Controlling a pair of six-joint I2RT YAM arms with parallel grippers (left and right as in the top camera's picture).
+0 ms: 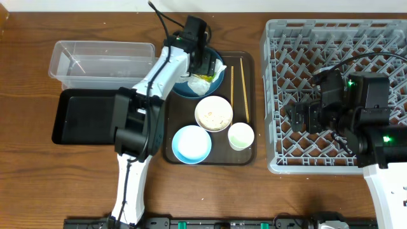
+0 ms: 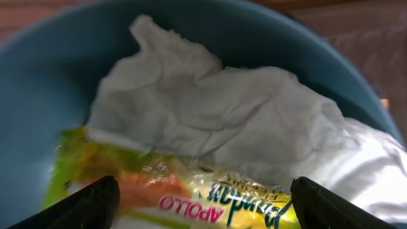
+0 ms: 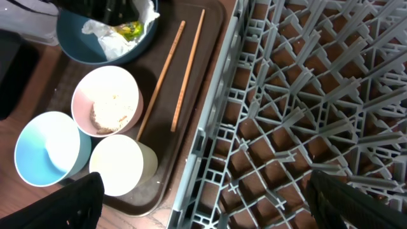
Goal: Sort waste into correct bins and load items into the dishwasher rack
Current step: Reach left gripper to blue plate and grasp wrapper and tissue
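The dark blue plate [image 1: 216,84] on the brown serving tray holds the crumpled white tissue [image 2: 210,108] and the yellow-green snack wrapper [image 2: 191,191]. My left gripper [image 1: 202,62] hovers just over them, open, its fingers [image 2: 203,203] on either side of the wrapper. The cream bowl [image 1: 213,113] holds rice scraps [image 3: 109,111]. The light blue bowl [image 1: 191,144], the white cup [image 1: 241,135] and two chopsticks [image 1: 238,89] lie on the same tray. My right gripper [image 1: 304,116] is open and empty above the grey dishwasher rack's [image 1: 280,38] left side.
The clear tub [image 1: 102,63] stands at the back left with the black tray [image 1: 82,117] in front of it. The brown serving tray [image 1: 249,158] lies between the bins and the rack.
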